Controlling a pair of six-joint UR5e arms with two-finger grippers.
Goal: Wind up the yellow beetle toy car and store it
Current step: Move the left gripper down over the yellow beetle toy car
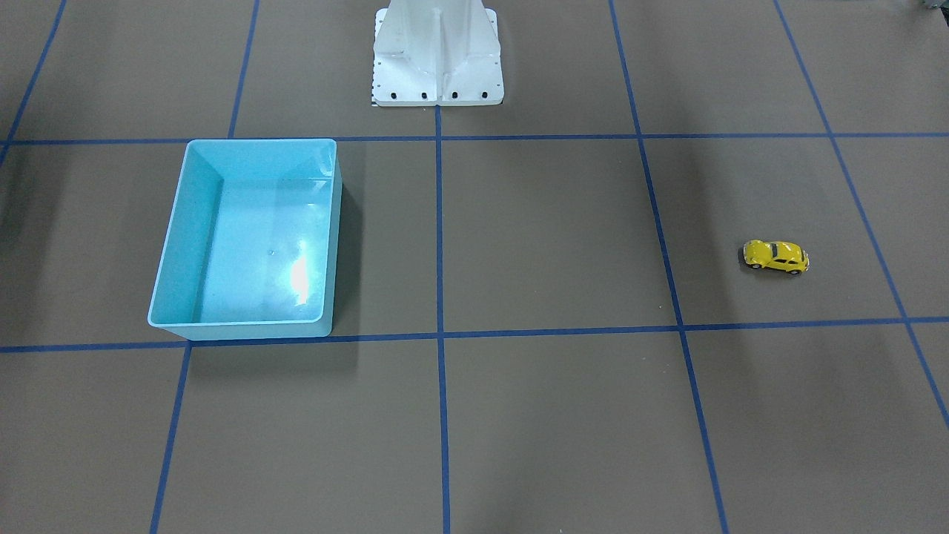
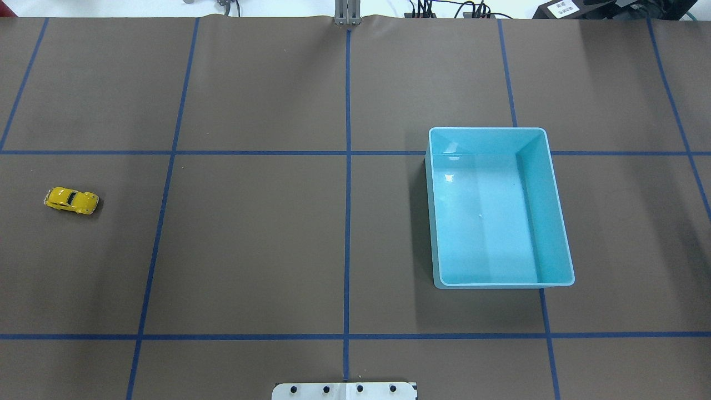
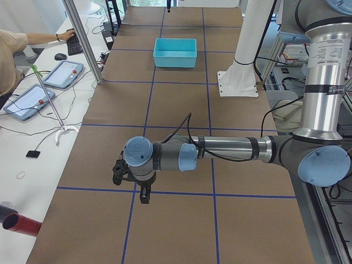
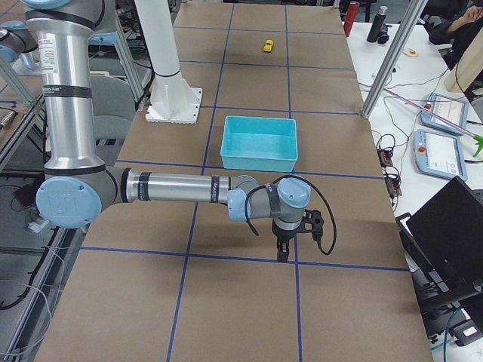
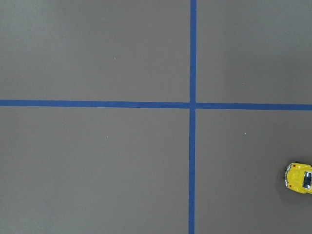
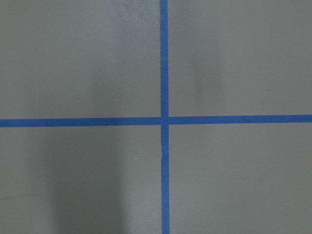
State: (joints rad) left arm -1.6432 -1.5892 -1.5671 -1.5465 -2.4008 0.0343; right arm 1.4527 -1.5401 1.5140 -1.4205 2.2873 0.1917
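Observation:
The yellow beetle toy car (image 1: 775, 256) stands on its wheels on the brown table mat, far out on my left side (image 2: 71, 200). It is small at the far end in the exterior right view (image 4: 268, 46) and at the right edge of the left wrist view (image 5: 301, 178). The light blue bin (image 2: 547, 211) stands open and empty on my right side (image 1: 178, 245). My left gripper (image 3: 144, 195) hangs above the mat, fingers down; I cannot tell if it is open. My right gripper (image 4: 282, 253) hangs above the mat in front of the bin; I cannot tell its state either.
The white support stands at the table's near middle. Blue tape lines (image 2: 347, 222) grid the mat. An aluminium post (image 3: 82, 38) stands at the operators' edge, with tablets (image 3: 63, 74) and a seated person (image 3: 11, 49) at the side desk.

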